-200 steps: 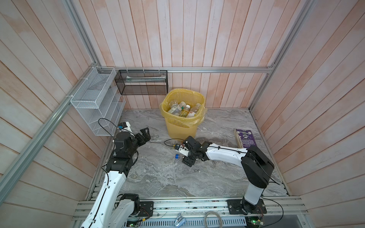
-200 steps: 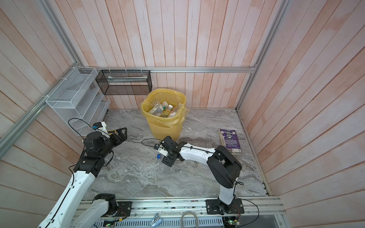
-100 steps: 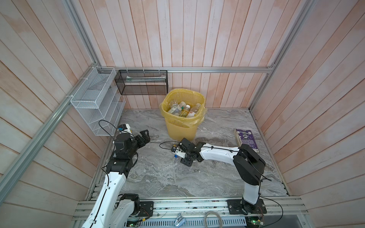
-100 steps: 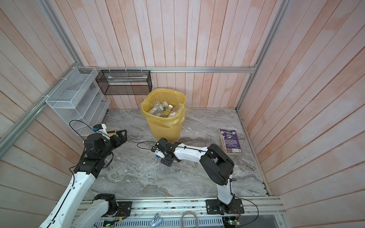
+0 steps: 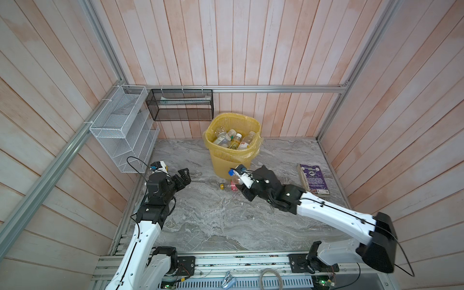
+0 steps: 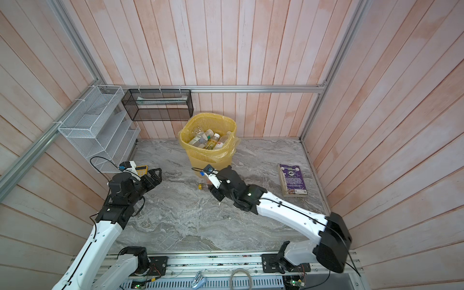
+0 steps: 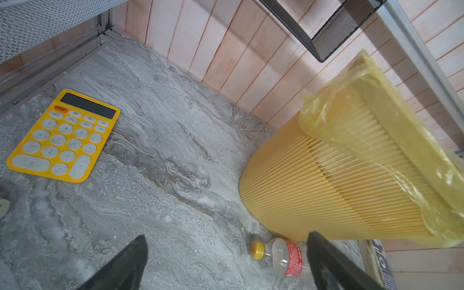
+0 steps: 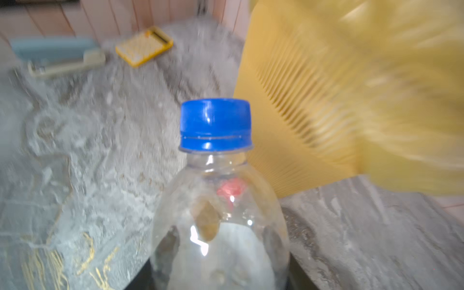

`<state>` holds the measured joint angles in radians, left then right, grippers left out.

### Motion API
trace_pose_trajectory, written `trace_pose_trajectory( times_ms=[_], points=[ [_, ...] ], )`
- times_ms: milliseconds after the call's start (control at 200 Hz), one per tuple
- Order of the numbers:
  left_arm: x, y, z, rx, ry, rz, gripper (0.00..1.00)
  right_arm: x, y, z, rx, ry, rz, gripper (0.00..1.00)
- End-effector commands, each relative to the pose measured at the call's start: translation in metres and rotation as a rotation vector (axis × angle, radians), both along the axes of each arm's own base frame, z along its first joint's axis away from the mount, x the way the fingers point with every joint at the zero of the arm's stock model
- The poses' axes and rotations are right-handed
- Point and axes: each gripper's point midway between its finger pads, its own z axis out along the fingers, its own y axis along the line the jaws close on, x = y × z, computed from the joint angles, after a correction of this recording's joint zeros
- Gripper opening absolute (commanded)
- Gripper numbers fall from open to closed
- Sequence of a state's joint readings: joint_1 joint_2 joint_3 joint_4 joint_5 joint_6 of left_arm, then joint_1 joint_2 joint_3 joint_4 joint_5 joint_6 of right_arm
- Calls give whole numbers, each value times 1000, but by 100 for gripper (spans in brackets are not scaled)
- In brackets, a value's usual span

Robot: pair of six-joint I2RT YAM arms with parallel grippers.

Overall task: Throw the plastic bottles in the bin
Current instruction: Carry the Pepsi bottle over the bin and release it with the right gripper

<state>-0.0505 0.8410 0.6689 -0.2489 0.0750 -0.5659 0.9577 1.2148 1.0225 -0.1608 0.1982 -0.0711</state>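
Bottle with blue cap sits clamped in right claw beside bin, likely for dropping in; left claw gapes empty.

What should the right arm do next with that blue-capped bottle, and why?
Probably lift it straight up: the right gripper is closed on the blue-capped bottle down beside the bin, well below its rim, so it must clear the rim before dropping. The yellow-capped bottle lying on the table can wait.
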Motion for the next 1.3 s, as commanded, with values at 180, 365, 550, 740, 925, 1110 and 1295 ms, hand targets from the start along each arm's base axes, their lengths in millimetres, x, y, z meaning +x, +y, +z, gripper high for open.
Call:
trace_pose_trajectory(
  times_ms=[180,365,550,740,925,1110,1295],
  points=[
    [1,-5,-15,-12,21,-33,100,-23,-109,199,542,-466,-254,37],
    [-1,-10,-19,-29,30,-57,100,11,-94,243,538,-523,-254,39],
    [-3,-15,-24,-39,61,-81,100,120,-13,190,340,-213,-168,53],
    [-5,-12,-19,-2,72,-80,100,157,-4,182,213,-177,-252,81],
    [-7,-13,-15,1,56,-84,100,145,-32,212,235,-245,-310,93],
    [-7,-16,-14,7,49,-93,100,130,-47,211,233,-248,-317,93],
    [-4,-18,-13,14,45,-103,100,125,-57,178,212,-192,-341,92]
  ],
)
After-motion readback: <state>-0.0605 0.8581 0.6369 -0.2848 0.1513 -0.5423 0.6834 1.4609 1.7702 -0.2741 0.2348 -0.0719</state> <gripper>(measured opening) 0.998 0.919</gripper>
